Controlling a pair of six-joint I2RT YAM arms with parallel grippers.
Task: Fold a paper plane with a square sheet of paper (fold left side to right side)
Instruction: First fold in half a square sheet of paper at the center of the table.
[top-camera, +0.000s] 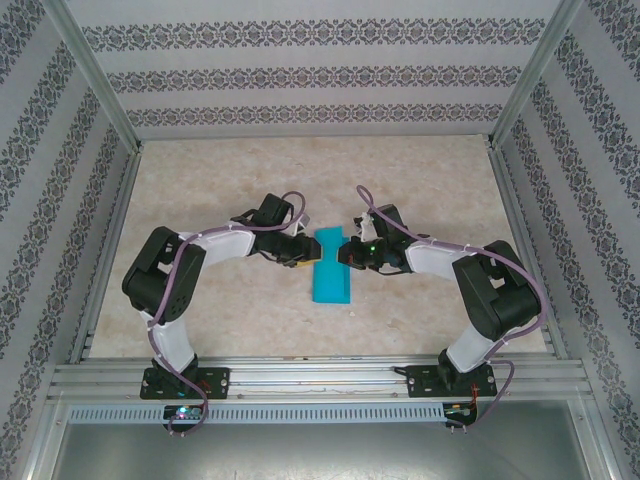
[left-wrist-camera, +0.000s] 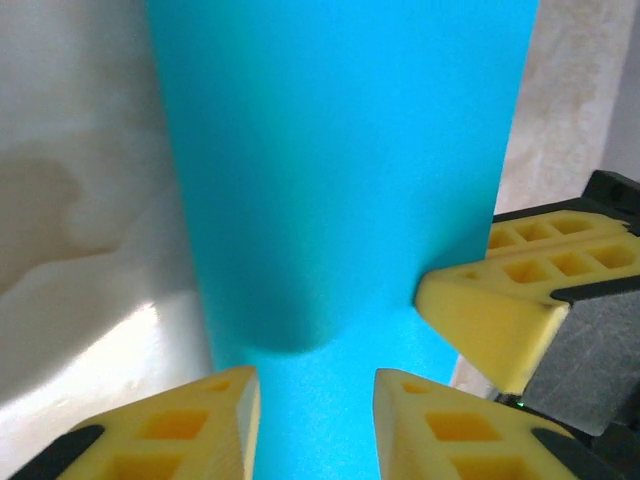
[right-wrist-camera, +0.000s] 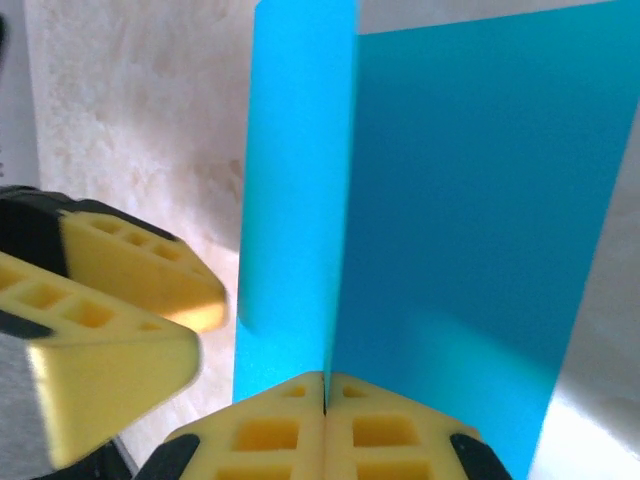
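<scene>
Paper state: the square sheet of paper (top-camera: 330, 268) lay at the middle of the table (top-camera: 220, 180), between the two grippers, and read from above as a narrow upright oblong, not a full square. Colour was plain matte teal-blue, no print. In the right wrist view the sheet (right-wrist-camera: 470, 200) showed two panels, a narrow strip on the left and a wider one on the right, meeting along one straight line. That line ran down into the seam of the right gripper (right-wrist-camera: 325, 385), whose yellow pads were pressed together and pinched the paper. In the left wrist view the sheet (left-wrist-camera: 340, 180) looked smooth, with a soft shadow low down. The left gripper (left-wrist-camera: 315, 385) had its fingers apart, teal paper visible in the gap; the right gripper's fingers (left-wrist-camera: 490, 320) were shut on the sheet.
</scene>
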